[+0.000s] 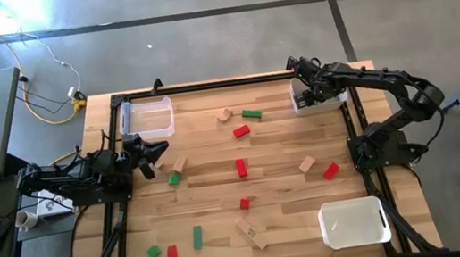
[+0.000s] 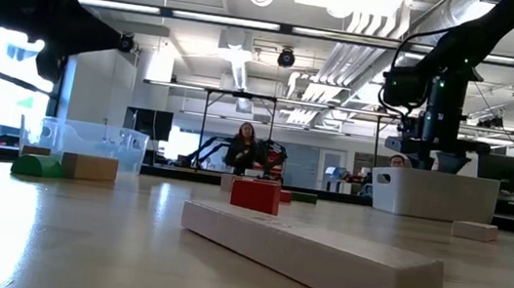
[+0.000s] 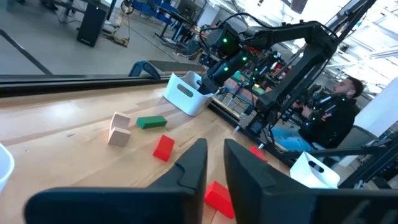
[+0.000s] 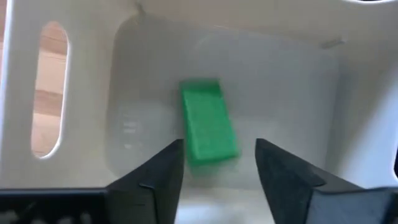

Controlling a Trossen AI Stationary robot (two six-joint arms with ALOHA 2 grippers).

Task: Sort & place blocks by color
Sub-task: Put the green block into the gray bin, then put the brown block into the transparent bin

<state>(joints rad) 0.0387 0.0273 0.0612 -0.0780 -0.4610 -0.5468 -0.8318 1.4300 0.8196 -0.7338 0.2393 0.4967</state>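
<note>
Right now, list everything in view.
red blocks: five, scattered on the table.
green blocks: four on the table, one inside the upper-right bin.
tan blocks: about four, on the table.
bins: one clear, high view's upper left; two white, upper right and lower right.
table: one, wood.
people: at least two, beyond the table.
left hand: nearly closed, empty, left side.
right hand: open, above the upper-right bin.

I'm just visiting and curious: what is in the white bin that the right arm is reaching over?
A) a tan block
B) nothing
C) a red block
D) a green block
D: the right wrist view shows a green block lying on the floor of the white bin, below the open right gripper.
</note>
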